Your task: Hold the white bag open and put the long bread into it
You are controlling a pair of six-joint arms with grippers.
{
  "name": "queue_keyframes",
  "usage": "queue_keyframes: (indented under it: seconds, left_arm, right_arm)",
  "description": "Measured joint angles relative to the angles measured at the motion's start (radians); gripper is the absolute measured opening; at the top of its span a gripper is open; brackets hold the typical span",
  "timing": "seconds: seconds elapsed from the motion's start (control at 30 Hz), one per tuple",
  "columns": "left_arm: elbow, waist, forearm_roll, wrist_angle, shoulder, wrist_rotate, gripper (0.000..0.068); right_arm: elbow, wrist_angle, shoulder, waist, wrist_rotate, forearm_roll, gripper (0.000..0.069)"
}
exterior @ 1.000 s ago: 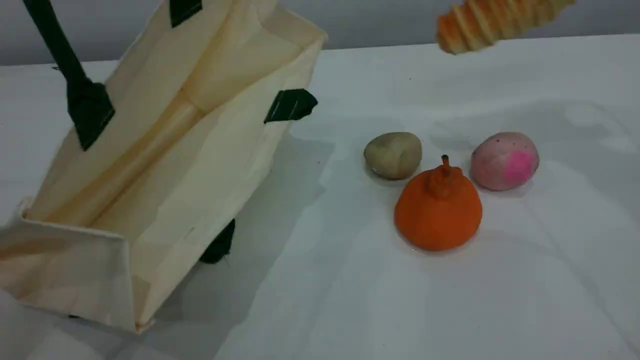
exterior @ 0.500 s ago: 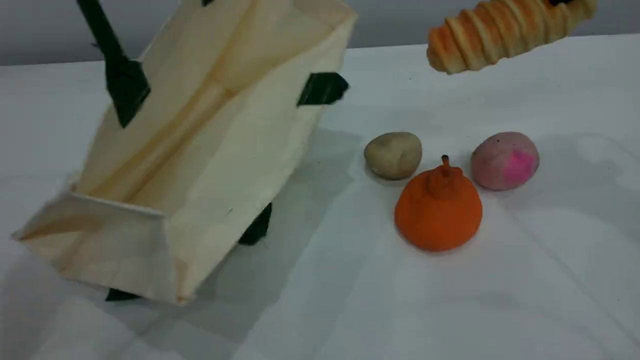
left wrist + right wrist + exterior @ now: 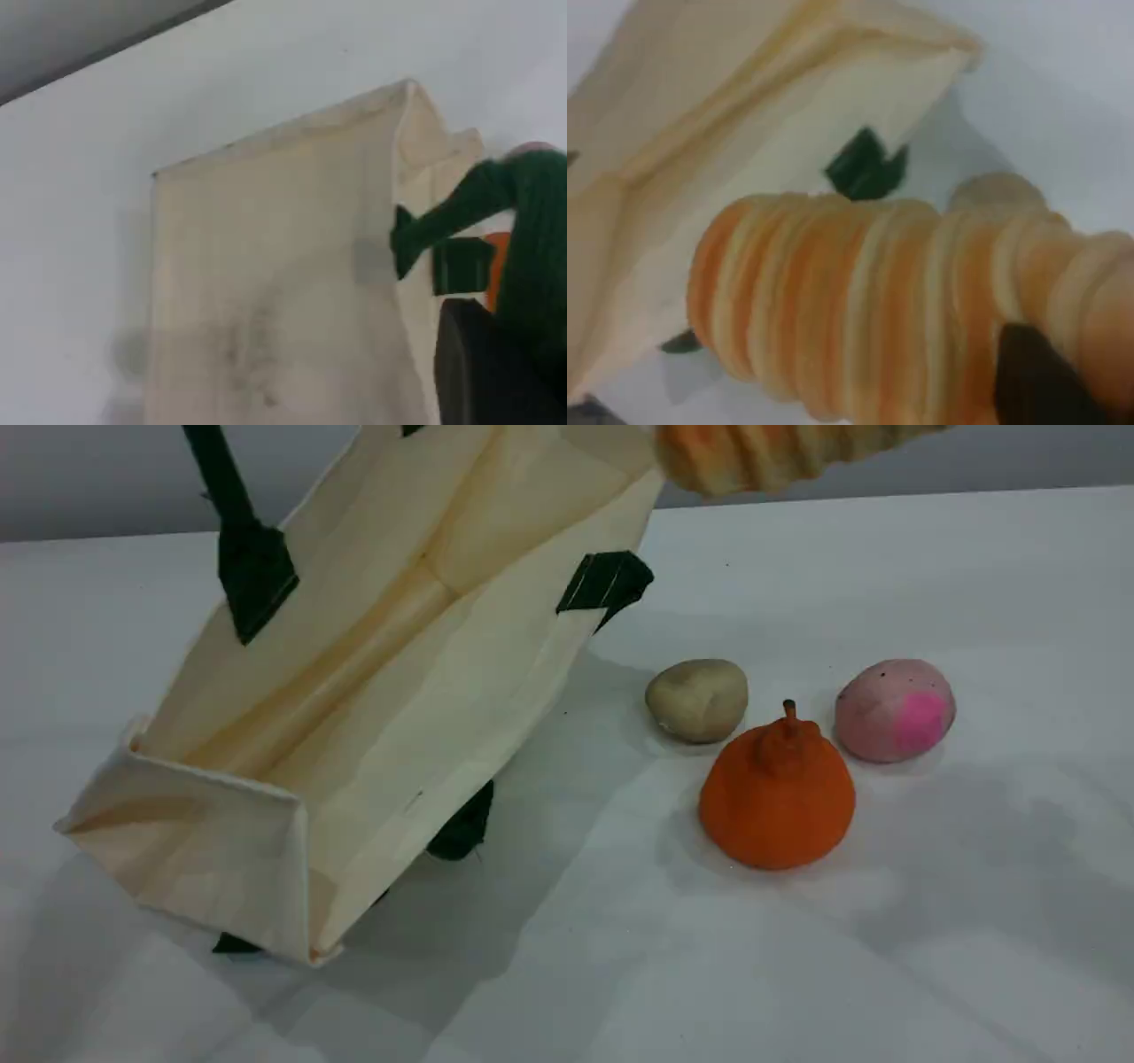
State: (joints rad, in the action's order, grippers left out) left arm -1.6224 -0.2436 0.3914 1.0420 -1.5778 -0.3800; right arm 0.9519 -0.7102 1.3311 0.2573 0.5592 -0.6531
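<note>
The white bag takes up the left half of the scene view, tilted, its mouth gaping up so I see the creased inside. One dark green handle runs taut out of the top edge. In the left wrist view that handle passes by my left gripper, which is shut on it. The long bread, ridged and golden-orange, hangs in the air at the top edge beside the bag's far right corner. In the right wrist view my right gripper is shut on the long bread, with the bag beyond it.
Right of the bag on the white table lie a beige potato-like lump, an orange pear-shaped fruit and a pink-speckled round item. Green strap tabs stick out from the bag's right wall.
The long bread has travelled left through the air to the bag's far corner. The bag, hanging from its handle, has swung and shifted to the right.
</note>
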Motion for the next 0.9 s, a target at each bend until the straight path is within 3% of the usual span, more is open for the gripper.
queue_keyframes:
  seconds: [0.2,0.47,0.9]
  left_arm:
    - [-0.027,-0.004,0.043,0.011,-0.022,-0.019,0.0077]
    - [-0.026,-0.081,0.034,0.01,-0.06,-0.038,0.0077]
    - [-0.026,-0.081,0.026,-0.042,-0.065,-0.034,0.0077]
  right_arm:
    - [0.0,0.012,0.001,0.046,-0.006,-0.001,0.0065]
    - [0.001,0.009,0.002,0.046,-0.006,0.003,0.0064]
    - [0.001,-0.007,0.002,0.045,-0.005,-0.01,0.0064]
